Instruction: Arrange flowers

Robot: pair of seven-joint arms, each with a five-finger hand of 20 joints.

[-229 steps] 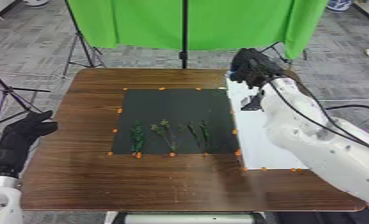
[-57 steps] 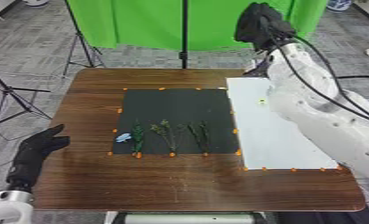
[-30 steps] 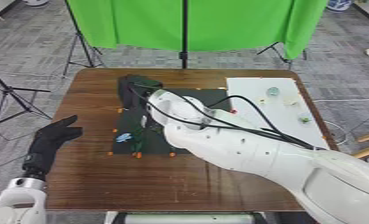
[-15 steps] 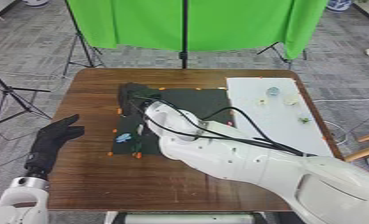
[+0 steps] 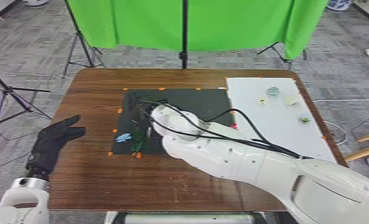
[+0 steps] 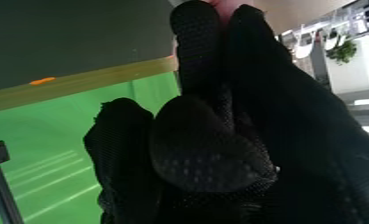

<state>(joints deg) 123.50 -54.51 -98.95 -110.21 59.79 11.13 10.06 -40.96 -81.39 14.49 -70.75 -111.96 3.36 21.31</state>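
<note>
Pale-blue flower (image 5: 124,137) & dk-green leafy sprig (image 5: 138,142) seen on blk cloth-like mat (image 5: 198,99), ctr-L of frame. R hand (image 5: 147,106) held over mat, also ctr-L; its grip can't be told. L hand (image 5: 54,140) held w/ fingers apart, far L.

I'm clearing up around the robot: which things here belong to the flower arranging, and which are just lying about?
For the job:
- blue flower
- green sprigs
- dark mat
- white sheet
- right hand

Just around:
- green curtain
- black stand
</note>
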